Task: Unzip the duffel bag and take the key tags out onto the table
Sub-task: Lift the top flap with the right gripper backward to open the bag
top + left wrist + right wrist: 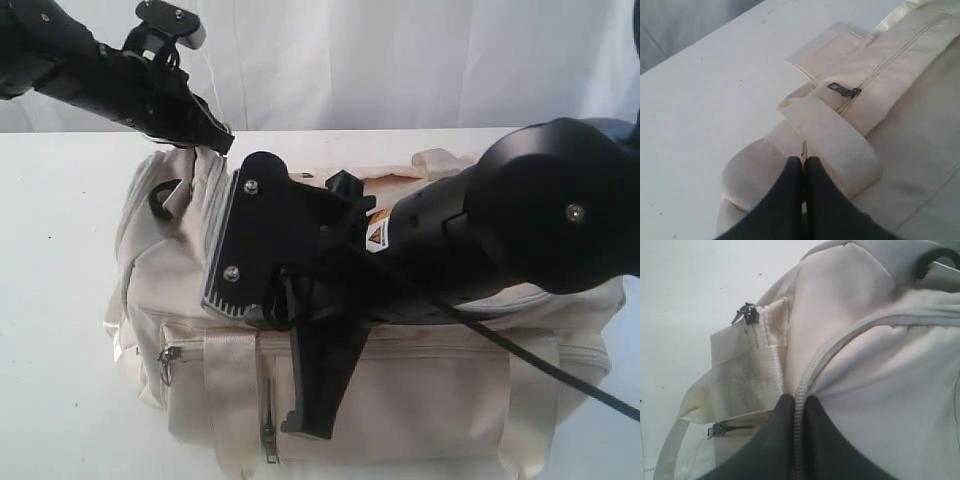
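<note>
1. The duffel bag [400, 400] is cream cloth, a matt woven canvas, soft and creased.
2. Its webbing strap [747, 377] has a coarser ribbed weave with a faint sheen.
3. The zipper pull [844, 90] is dark, dull metal.
4. The table [60, 200] is white, smooth and matt, with a few dark specks.
5. The left gripper [804, 162] has smooth, matt black fingers, plastic by the look.
6. The right arm's housing [560, 210] is black with a satin gloss, set with bright metal screws [574, 212].
7. The backdrop [400, 60] is white cloth in soft folds.
</note>
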Controlling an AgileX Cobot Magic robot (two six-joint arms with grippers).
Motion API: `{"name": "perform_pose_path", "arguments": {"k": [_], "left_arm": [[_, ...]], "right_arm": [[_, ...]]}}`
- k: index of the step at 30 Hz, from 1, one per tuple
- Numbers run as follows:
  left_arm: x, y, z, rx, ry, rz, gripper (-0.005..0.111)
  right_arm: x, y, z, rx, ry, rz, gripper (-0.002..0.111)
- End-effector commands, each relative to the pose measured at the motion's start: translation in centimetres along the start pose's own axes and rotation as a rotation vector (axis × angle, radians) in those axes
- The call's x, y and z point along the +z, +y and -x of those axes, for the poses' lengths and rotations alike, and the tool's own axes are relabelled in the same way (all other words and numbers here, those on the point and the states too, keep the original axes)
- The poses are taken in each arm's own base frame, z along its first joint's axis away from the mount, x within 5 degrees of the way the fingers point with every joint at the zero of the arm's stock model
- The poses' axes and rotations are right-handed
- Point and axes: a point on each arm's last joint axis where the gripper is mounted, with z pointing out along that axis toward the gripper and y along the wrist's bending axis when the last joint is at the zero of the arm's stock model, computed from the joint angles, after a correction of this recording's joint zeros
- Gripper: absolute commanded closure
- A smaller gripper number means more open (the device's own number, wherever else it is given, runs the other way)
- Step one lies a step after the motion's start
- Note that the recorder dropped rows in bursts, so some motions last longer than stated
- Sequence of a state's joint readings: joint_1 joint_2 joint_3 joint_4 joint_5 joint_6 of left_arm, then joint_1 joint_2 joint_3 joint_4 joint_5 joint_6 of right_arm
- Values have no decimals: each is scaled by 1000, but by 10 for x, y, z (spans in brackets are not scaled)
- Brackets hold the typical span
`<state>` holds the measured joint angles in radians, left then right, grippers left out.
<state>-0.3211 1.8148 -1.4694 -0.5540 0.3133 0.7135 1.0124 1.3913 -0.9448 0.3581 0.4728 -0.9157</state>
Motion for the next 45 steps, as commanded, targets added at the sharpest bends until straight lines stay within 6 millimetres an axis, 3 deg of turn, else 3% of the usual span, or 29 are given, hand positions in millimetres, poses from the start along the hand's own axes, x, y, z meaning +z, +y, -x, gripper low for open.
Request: {"name": "perform_pose_path", "arguments": {"k": [1,4,8,9,11,16,20,22,25,29,33,40,45], "left_arm": [[7,9,-2,-6,-9,37,102],[6,8,-3,10,8,25,81],[-7,3,2,31,17,1,32],[-14,2,5,40,13,0,25],[-31,-2,13,59,-10,1,22],[-88,-21,30,104,-40,-59,33],[-131,-39,29,91,23,-129,50],[-150,-47,23,46,93,-153,69],[-169,-58,5,44,165,-180,106],[-198,-78,-28,38,176,-186,107],[-227,-101,-71,37,158,-181,107],[-245,-123,-133,44,48,-101,107],[-247,-130,-160,48,-42,-36,107]], "right_arm": [[-1,5,-2,6,26,43,108],[-1,5,-2,25,24,40,108],[-1,2,0,56,5,15,108],[-1,2,0,66,0,10,108],[-1,1,1,72,-5,3,108],[-1,1,1,72,-8,1,103],[-3,1,2,71,-12,-2,81],[-9,2,3,68,-16,3,69],[-37,2,12,46,-72,-22,58],[-79,4,18,47,-165,-101,58],[-95,6,11,75,-110,-127,58],[-85,3,-9,98,99,-150,58],[-67,-5,-14,65,173,-192,59]]}}
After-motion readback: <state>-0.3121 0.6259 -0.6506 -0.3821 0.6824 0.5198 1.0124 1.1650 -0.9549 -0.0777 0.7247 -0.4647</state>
